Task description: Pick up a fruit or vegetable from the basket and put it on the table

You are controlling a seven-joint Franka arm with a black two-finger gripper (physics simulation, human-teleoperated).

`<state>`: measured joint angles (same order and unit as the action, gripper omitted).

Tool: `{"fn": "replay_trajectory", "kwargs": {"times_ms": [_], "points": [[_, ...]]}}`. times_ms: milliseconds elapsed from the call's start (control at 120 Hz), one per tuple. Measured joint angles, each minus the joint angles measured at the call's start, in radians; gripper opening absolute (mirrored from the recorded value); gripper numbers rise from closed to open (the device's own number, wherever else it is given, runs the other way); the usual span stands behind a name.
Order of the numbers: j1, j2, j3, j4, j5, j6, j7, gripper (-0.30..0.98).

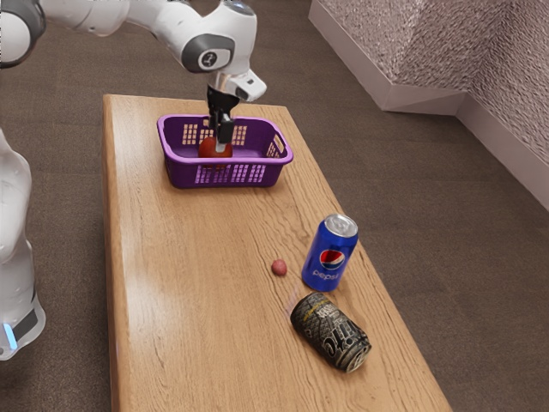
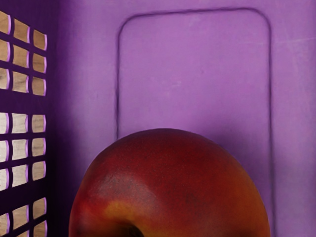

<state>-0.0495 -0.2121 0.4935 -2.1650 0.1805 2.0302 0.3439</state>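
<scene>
My black two-finger gripper [image 1: 221, 146] is down inside the purple plastic basket [image 1: 184, 160], right at the round red-orange fruit [image 1: 207, 150]. Fruit is in the basket, at or just under the hand. Can't tell whether my fingers are released, clenched or grasping it. Step in hand, as I read it: secure the grip, then lift. Want the hold across the widest part, centred, both sides loaded evenly; skin looks smooth and the shape is round, so an off-centre pinch would likely roll it out. Moderate force, probably bruises if overdone. Confirm hold with a small lift first, then go straight up, past the rim before any sideways move, or I snag the slotted wall and drag the basket. After that, set it low and gently on the light wood table [image 1: 189, 266], well apart from the blue Pepsi can [image 1: 329, 253], the dark can lying on its side [image 1: 330, 333] and the small reddish ball [image 1: 279, 268]; it may roll on release. Visibility: near basket wall hides most of the fruit's underside in the exterior view, my gripper covers part of its top; wrist view cuts it off around the stem hollow. Contact points: can't make them out.
</scene>
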Motion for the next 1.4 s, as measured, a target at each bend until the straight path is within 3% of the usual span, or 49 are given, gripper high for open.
{"fn": "replay_trajectory", "kwargs": {"times_ms": [600,933,1400], "points": [[-0.003,0.089,0.000,-0.015,-0.036,0.055,0.074,0.68],[-0.013,0.082,0.000,-0.014,-0.026,0.071,0.084,0.32],[-0.091,-0.016,-0.061,0.129,-0.014,0.003,0.076,0.31]]}}
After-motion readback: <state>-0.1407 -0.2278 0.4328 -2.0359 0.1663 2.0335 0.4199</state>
